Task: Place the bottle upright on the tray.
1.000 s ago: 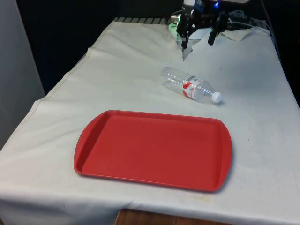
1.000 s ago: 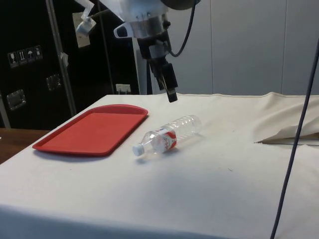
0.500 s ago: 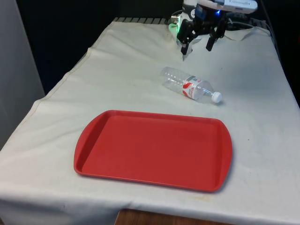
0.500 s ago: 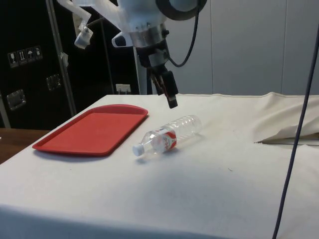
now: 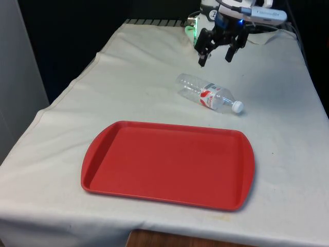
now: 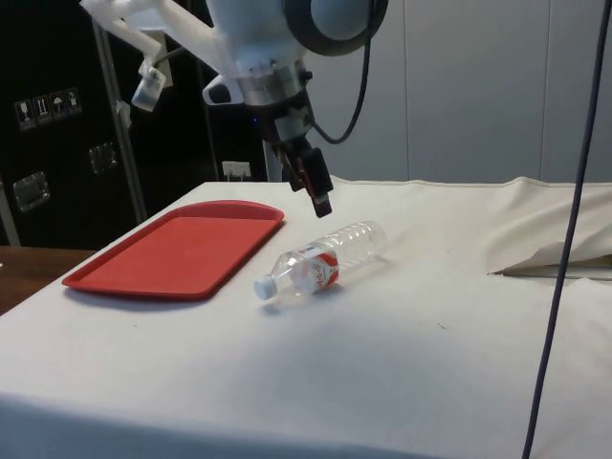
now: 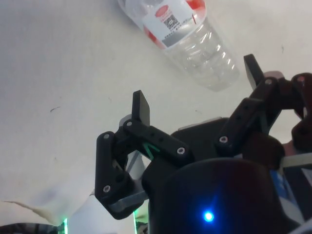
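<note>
While the bottle (image 5: 209, 94) lies on its side on the table (image 5: 128, 77), just beyond the red tray (image 5: 169, 164), the gripper (image 5: 215, 54) hangs above the bottle's base end, wide open and empty. Best to descend squarely across the body, clear of the cap.

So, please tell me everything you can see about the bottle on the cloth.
The bottle is clear ribbed plastic, apparently empty, with a white cap and a red and white label around its middle. It lies on its side on the white cloth, cap pointing towards the front view's right. It sits just beyond the red tray, not touching it. The open claw hangs above its base end without contact.
</note>
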Tool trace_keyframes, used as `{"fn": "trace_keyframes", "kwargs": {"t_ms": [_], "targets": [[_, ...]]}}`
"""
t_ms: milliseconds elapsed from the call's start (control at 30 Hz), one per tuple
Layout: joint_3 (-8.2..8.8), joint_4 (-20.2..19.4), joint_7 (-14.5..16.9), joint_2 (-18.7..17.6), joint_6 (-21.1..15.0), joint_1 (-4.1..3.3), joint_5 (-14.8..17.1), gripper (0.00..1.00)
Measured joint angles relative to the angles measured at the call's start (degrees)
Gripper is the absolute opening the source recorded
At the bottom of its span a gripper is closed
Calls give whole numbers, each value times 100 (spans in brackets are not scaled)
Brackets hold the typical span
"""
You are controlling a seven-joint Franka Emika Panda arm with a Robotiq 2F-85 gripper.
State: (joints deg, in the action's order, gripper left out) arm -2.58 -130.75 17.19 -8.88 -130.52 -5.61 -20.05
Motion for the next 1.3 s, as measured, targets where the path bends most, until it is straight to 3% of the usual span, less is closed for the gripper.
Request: {"fn": "trace_keyframes", "kwargs": {"t_ms": [467, 1300], "targets": [[-40, 201, 17, -286, 46, -23, -109, 100], [-155, 642, 17, -791, 464, -109, -361, 100]]}}
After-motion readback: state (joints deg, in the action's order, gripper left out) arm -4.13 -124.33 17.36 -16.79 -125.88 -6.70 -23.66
